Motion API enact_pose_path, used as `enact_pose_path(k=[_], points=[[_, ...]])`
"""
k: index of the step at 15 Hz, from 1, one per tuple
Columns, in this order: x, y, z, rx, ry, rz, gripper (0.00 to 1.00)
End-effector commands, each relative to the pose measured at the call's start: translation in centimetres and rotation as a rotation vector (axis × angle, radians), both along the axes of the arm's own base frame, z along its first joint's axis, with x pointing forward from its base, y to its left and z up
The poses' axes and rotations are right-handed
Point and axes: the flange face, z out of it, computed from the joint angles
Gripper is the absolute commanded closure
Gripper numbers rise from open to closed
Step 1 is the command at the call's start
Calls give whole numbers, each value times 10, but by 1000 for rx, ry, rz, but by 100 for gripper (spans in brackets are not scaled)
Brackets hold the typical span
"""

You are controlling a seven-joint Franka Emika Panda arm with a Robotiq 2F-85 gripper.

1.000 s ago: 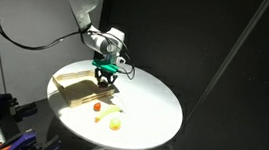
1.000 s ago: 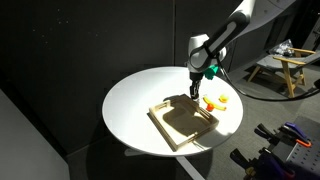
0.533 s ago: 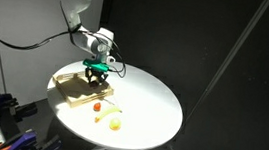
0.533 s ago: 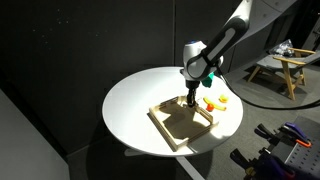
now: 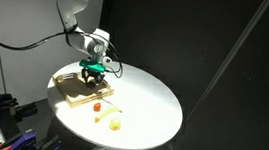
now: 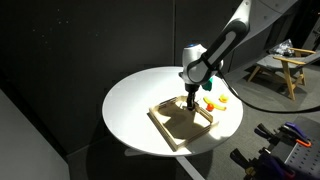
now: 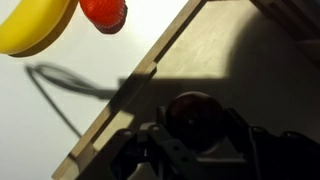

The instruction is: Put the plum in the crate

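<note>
In the wrist view the dark purple-red plum (image 7: 194, 120) sits between my gripper's (image 7: 196, 140) fingers, which are shut on it, above the shaded floor of the light-wood crate (image 7: 130, 85). In both exterior views the gripper (image 5: 93, 78) (image 6: 189, 101) hangs over the crate (image 5: 70, 95) (image 6: 163, 128) near its wall closest to the loose fruits. The plum itself is hard to make out in the exterior views.
A brighter red small fruit (image 7: 103, 12) (image 5: 96, 106) and a yellow fruit (image 7: 35, 22) (image 5: 115, 124) lie on the round white table (image 5: 151, 107) just outside the crate. Yellow and orange fruits (image 6: 214, 102) lie beside the crate.
My gripper has moved with the plum sideways over the crate, and a little lower.
</note>
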Motion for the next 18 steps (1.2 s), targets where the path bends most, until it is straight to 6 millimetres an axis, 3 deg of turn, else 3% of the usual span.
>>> enact_pose_path(k=[1, 3, 4, 12, 18], points=[[-7, -1, 5, -16, -11, 11, 15], [-8, -3, 5, -16, -8, 9, 2], [-8, -3, 5, -17, -7, 7, 0], [-17, -35, 38, -54, 3, -173, 0], [-39, -59, 71, -100, 3, -336, 0]])
